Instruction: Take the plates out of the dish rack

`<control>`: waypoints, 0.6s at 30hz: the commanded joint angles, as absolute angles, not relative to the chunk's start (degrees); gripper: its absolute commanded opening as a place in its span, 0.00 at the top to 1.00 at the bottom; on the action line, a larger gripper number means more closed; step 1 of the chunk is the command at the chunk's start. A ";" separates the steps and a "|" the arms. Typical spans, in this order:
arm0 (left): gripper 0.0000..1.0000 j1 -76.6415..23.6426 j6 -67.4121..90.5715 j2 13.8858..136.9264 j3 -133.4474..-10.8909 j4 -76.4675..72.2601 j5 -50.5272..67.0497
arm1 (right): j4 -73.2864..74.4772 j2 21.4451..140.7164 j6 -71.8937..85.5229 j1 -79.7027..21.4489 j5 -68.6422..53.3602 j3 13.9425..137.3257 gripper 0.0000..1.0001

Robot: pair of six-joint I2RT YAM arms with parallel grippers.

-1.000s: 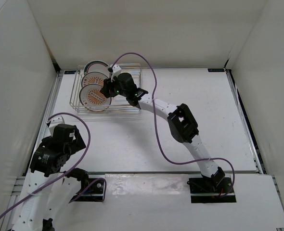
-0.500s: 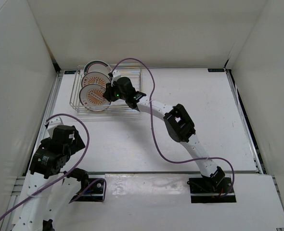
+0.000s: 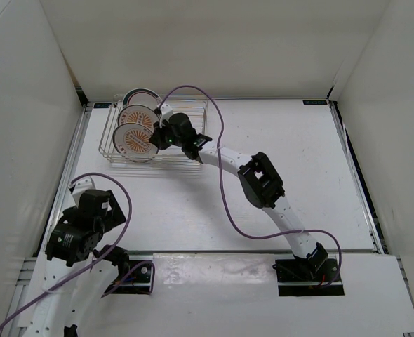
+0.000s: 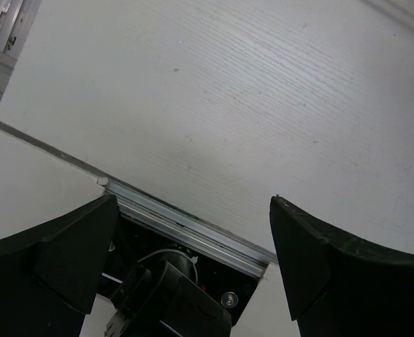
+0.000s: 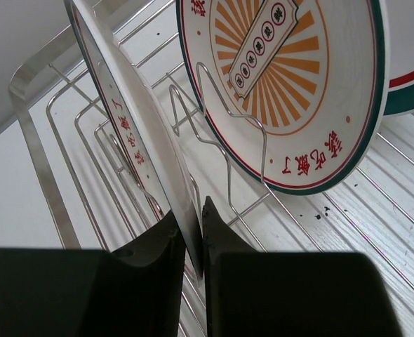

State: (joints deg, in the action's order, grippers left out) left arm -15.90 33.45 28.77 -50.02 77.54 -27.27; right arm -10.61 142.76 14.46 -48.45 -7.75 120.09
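Observation:
The silver wire dish rack (image 3: 186, 151) stands at the far left of the table, with three plates upright in it. My right gripper (image 3: 158, 137) reaches into the rack. In the right wrist view the gripper (image 5: 191, 225) is shut on the lower rim of the front sunburst plate (image 5: 133, 126), seen edge on. Behind it stand the second sunburst plate (image 5: 284, 84) and the plate with the green-and-red rim band (image 5: 410, 88). My left gripper (image 3: 103, 205) is open and empty, low over the near left of the table, far from the rack.
Thin rack tines (image 5: 228, 140) stand between the held plate and the second one. The rack's rounded rim (image 5: 31, 140) runs to the left. The left wrist view shows the table's metal edge rail (image 4: 186, 225) and an arm base below. White walls enclose the table.
My right gripper has come down slightly at the front plate, which has barely moved. My left arm has barely moved.

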 commanded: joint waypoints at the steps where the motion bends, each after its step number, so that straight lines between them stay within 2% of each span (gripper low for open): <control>1: 0.00 -16.17 32.61 25.23 -48.61 95.36 -25.32 | -13.45 135.27 14.50 -48.69 -5.36 121.38 1.00; 5: 0.00 -16.08 32.26 21.19 -47.99 94.75 -24.52 | -13.97 133.16 13.10 -48.60 -4.66 122.16 1.00; 13: 0.00 -16.17 31.64 21.80 -47.90 94.57 -23.99 | -14.59 126.22 10.55 -48.60 -1.50 122.18 1.00; 18: 0.00 -16.08 31.46 22.41 -47.81 94.48 -23.91 | -7.13 116.22 19.24 -48.77 -8.68 115.42 1.00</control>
State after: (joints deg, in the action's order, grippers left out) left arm -15.94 31.99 21.28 -48.16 77.80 -24.34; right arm -6.37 126.15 13.78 -47.90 -3.68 117.82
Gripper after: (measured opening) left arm 0.998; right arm 0.081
